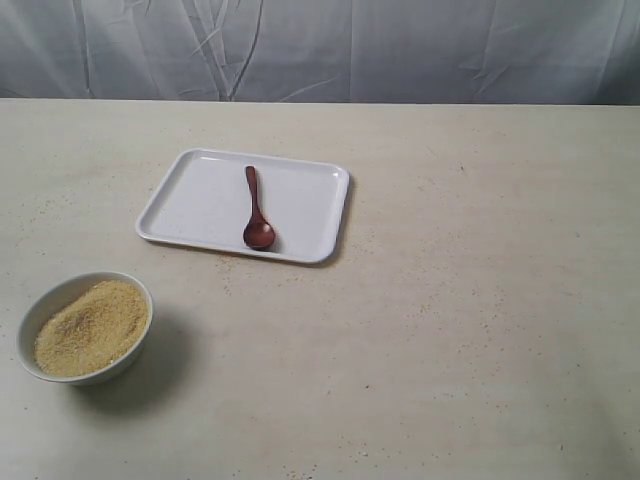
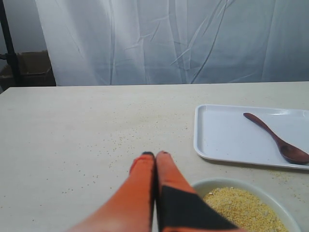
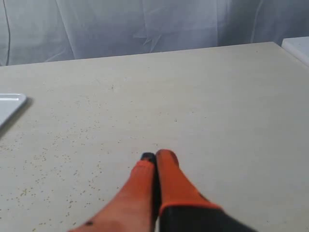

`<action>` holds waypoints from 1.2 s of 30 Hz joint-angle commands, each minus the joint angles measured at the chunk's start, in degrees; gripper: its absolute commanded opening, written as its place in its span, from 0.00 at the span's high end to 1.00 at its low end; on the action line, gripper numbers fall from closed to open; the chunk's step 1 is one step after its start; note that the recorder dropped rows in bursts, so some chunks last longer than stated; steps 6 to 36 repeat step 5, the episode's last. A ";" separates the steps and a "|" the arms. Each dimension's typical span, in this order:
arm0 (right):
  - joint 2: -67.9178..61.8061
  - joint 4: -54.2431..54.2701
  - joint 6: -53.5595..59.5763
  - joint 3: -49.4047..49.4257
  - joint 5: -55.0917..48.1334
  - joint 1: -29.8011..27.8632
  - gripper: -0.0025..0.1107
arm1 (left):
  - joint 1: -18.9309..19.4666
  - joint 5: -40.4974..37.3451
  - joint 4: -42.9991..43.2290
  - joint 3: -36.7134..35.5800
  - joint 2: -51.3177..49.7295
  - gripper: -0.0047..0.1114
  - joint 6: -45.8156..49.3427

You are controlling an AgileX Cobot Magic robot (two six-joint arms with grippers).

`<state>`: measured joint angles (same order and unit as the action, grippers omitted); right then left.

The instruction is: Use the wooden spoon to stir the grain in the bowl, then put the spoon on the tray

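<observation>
The dark wooden spoon (image 1: 256, 211) lies on the white tray (image 1: 200, 195), head toward the near rim. It shows too in the left wrist view as the spoon (image 2: 275, 138) on the tray (image 2: 222, 135). The small white bowl (image 1: 30, 320) at the near left holds pale yellow grain (image 1: 92, 326). In the left wrist view the bowl (image 2: 212, 186) with grain (image 2: 246, 210) sits right beside my left gripper (image 2: 155, 154), which is shut and holds nothing. My right gripper (image 3: 155, 155) is shut and empty above bare table. Neither gripper appears in the exterior view.
Loose grains are scattered over the beige table (image 1: 450, 300), mostly near the tray and bowl. A white curtain (image 1: 320, 45) hangs behind the far edge. A corner of the tray (image 3: 8, 106) shows in the right wrist view. A dark stand (image 2: 9, 43) is beyond the table.
</observation>
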<state>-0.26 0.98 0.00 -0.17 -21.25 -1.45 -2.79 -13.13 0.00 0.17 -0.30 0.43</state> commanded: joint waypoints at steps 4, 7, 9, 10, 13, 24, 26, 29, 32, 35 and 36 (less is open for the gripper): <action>0.26 -0.31 -0.31 0.17 0.86 -0.33 0.98 | -0.21 0.71 0.00 -0.17 0.30 0.96 0.01; 0.26 -0.31 -0.31 0.17 0.86 -0.33 0.98 | -0.21 0.71 0.00 -0.17 0.30 0.96 0.01; 0.26 -0.31 -0.31 0.17 0.86 -0.33 0.98 | -0.21 0.71 0.00 -0.17 0.30 0.96 0.01; 0.26 -0.31 -0.31 0.17 0.86 -0.33 0.98 | -0.21 0.71 0.00 -0.17 0.30 0.96 0.01; 0.26 -0.31 -0.31 0.17 0.86 -0.33 0.98 | -0.21 0.71 0.00 -0.17 0.30 0.96 0.01; 0.26 -0.31 -0.31 0.17 0.86 -0.33 0.98 | -0.21 0.71 0.00 -0.17 0.30 0.96 0.01; 0.26 -0.31 -0.31 0.17 0.86 -0.33 0.98 | -0.21 0.71 0.00 -0.17 0.30 0.96 0.01; 0.26 -0.31 -0.31 0.17 0.86 -0.33 0.98 | -0.21 0.71 0.00 -0.17 0.30 0.96 0.01; 0.26 -0.31 -0.31 0.17 0.86 -0.33 0.98 | -0.21 0.71 0.00 -0.17 0.30 0.96 0.01; 0.26 -0.31 -0.31 0.17 0.86 -0.33 0.98 | -0.21 0.71 0.00 -0.17 0.30 0.96 0.01; 0.26 -0.31 -0.31 0.17 0.86 -0.33 0.98 | -0.21 0.71 0.00 -0.17 0.30 0.96 0.01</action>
